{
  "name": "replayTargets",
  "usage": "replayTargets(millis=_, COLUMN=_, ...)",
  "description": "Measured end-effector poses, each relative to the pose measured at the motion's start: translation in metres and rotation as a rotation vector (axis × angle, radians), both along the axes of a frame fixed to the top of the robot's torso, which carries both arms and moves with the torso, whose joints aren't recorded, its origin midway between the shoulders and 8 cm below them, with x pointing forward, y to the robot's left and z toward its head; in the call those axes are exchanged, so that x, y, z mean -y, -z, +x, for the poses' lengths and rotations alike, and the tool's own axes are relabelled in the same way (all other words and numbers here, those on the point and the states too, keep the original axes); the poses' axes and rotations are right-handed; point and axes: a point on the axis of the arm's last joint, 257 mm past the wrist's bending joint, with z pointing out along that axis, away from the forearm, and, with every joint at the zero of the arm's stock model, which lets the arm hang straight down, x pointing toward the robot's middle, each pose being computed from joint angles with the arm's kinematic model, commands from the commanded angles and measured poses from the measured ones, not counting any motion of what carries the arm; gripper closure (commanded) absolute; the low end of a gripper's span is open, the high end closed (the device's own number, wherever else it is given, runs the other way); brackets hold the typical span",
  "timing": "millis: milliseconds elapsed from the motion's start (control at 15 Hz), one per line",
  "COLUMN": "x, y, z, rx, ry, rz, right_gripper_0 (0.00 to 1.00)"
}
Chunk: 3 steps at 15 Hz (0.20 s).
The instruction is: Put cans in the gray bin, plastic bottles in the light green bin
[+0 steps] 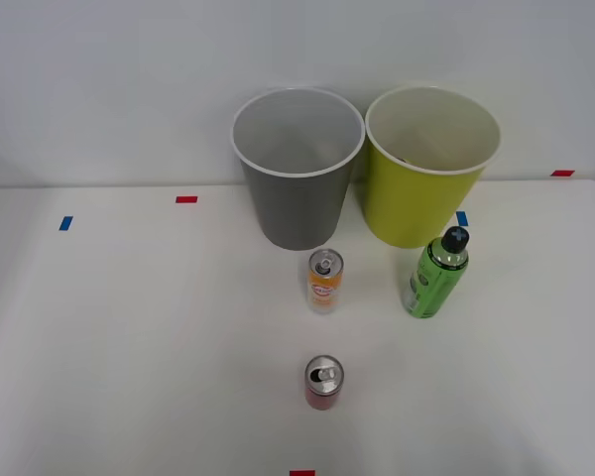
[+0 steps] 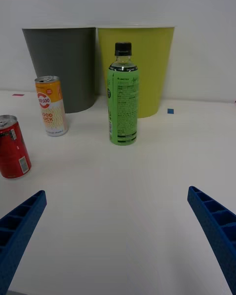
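The gray bin [image 1: 297,169] [image 2: 63,66] and the light green bin [image 1: 428,164] [image 2: 140,64] stand side by side at the back of the white table. Upright before the gray bin is an orange-and-white can [image 1: 324,281] [image 2: 50,106]. A dark red can [image 1: 323,383] [image 2: 13,146] stands nearer the front. A green-label plastic bottle [image 1: 436,273] [image 2: 123,101] with a black cap stands upright in front of the light green bin. My right gripper [image 2: 118,236] is open, its blue fingers [image 2: 214,223] wide apart, well short of the bottle with nothing between them.
Small red [image 1: 186,199] and blue [image 1: 65,223] tape marks dot the white table [image 1: 129,337]. A white wall rises right behind the bins. Bare tabletop lies left of the cans and between the gripper and the bottle.
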Motion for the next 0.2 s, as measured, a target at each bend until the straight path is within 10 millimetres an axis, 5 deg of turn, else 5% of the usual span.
replayTargets(millis=200, x=0.0000, y=0.0000, z=0.0000, rx=0.000, ry=0.000, rz=0.000, right_gripper_0=0.00)
